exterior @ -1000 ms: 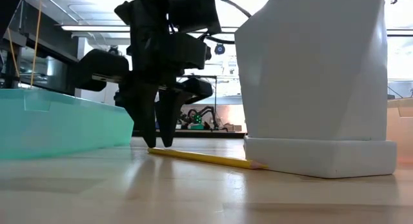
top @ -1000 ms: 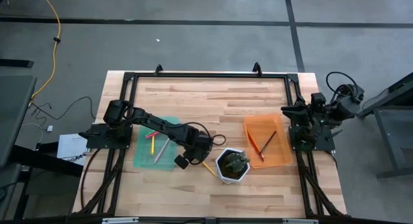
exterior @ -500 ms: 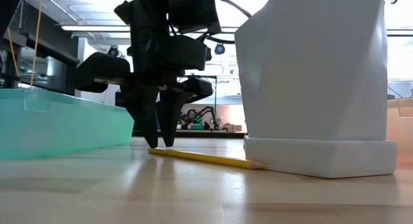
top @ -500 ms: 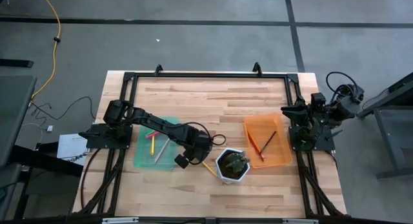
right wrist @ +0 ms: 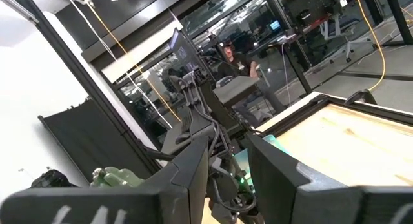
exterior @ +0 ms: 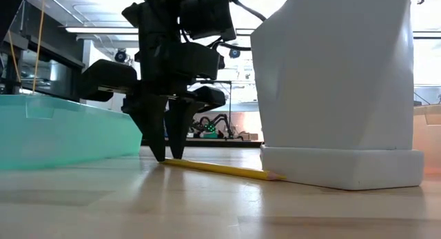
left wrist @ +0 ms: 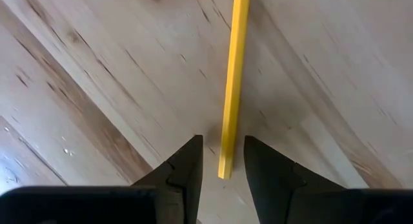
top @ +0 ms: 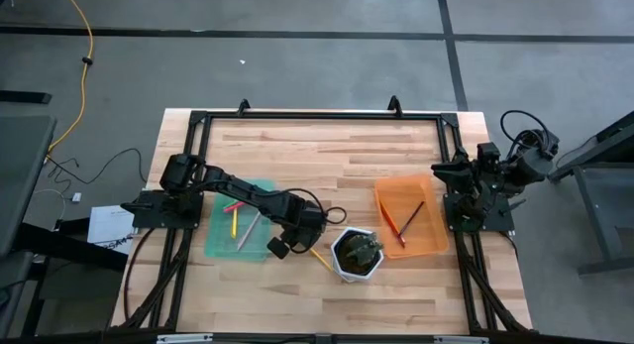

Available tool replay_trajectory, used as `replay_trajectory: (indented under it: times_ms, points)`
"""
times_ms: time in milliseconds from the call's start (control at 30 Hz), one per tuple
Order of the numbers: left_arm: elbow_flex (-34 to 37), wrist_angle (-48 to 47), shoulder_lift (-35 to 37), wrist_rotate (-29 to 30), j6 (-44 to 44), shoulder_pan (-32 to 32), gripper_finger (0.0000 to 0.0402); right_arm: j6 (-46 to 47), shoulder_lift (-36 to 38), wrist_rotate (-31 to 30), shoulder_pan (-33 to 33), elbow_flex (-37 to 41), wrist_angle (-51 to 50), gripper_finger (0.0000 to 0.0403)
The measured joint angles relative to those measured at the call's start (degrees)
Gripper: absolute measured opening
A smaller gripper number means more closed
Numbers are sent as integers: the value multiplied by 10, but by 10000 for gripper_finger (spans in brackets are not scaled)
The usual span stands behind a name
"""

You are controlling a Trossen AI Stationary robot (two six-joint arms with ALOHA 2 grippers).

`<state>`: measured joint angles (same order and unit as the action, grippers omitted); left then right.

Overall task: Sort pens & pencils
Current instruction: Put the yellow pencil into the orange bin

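A yellow-orange pencil (top: pixel 320 256) lies flat on the wooden table, its sharpened tip near the base of a white pot (top: pixel 356 254). My left gripper (left wrist: pixel 223 166) points down over the pencil's blunt end (left wrist: pixel 224 169). It is open, one finger on each side of that end, fingertips almost at the table (exterior: pixel 167 155). A pink pen (top: pixel 234 206), a yellow pen (top: pixel 235 223) and a grey pen (top: pixel 248 231) lie in the teal tray (top: pixel 220 247). A dark pencil (top: pixel 413 216) and an orange pencil (top: pixel 391 225) lie in the orange tray (top: pixel 432 245). My right gripper (right wrist: pixel 227 169) waits open at the table's right edge.
The white pot with a green plant (exterior: pixel 337 94) stands close to the right of the left gripper, between the two trays. The teal tray's wall (exterior: pixel 62 132) is close on its other side. The far half of the table shows bare wood.
My left gripper has sunk slightly toward the pencil's blunt end. The pencil has not moved.
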<state>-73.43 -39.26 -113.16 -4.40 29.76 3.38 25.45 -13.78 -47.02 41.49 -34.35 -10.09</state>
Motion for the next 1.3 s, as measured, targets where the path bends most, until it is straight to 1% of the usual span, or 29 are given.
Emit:
replay_trajectory:
  times_ms: [567,767,1300]
  points:
    - [0,-3,0,6,4,0,101,-4,0,0,0,0,0,103]
    - [0,-25,0,6,5,0,101,-4,0,0,0,0,0,103]
    - [0,-24,0,14,7,0,101,-9,0,0,0,0,0,103]
